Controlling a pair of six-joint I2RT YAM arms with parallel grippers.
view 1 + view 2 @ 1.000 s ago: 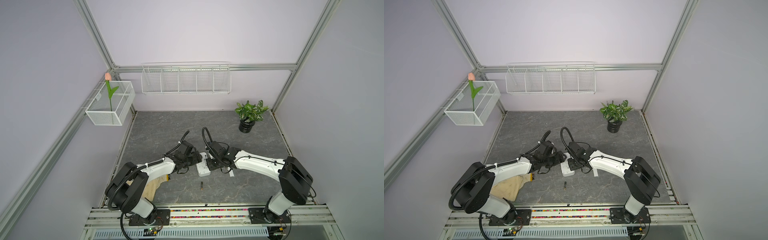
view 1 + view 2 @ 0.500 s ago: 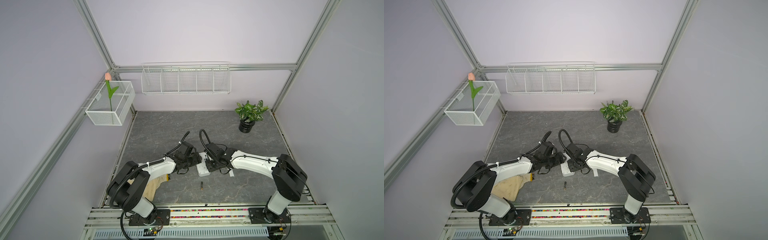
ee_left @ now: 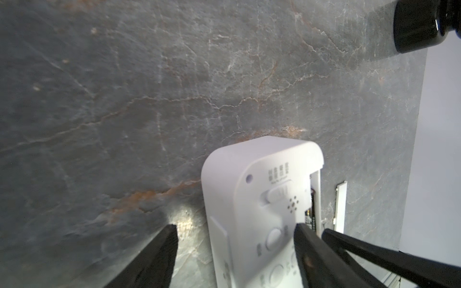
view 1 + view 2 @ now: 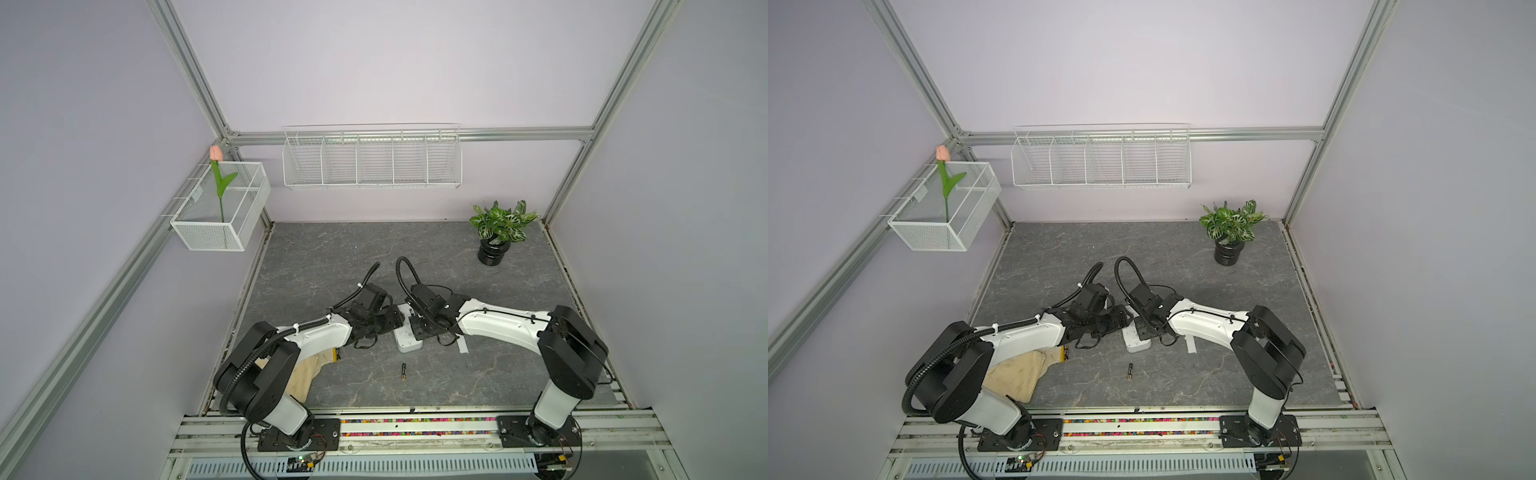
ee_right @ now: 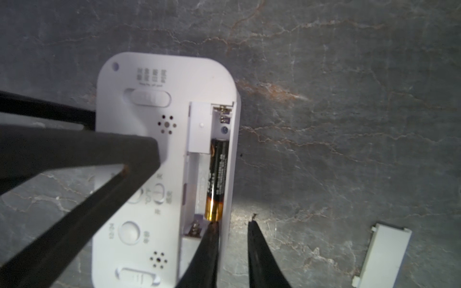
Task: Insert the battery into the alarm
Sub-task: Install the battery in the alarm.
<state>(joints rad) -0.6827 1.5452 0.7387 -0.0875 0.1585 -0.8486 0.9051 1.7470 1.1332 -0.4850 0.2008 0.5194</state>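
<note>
The white alarm (image 4: 408, 340) (image 4: 1136, 341) lies back-up on the table between both grippers. In the right wrist view its slot holds a black-and-gold battery (image 5: 216, 179), also glimpsed in the left wrist view as a battery (image 3: 311, 212). My right gripper (image 5: 233, 222) is narrowly open. One fingertip (image 5: 212, 232) touches the battery's gold end inside the slot, and the other rests outside the alarm's (image 5: 149, 74) side wall. My left gripper (image 3: 235, 227) is wide open over the alarm (image 3: 249, 199). One of its fingers (image 5: 104, 154) lies across the alarm's back, while the other stands apart over the table.
A thin white cover strip (image 4: 462, 345) (image 5: 374, 256) lies on the table right of the alarm. A loose battery (image 4: 403, 371) (image 4: 1130, 371) lies nearer the front edge. A beige cloth (image 4: 303, 374) sits under the left arm. A potted plant (image 4: 496, 237) stands back right.
The right arm has drawn in slightly toward the alarm and its jaws have narrowed a little. The left gripper has closed slightly. The alarm has stayed in place.
</note>
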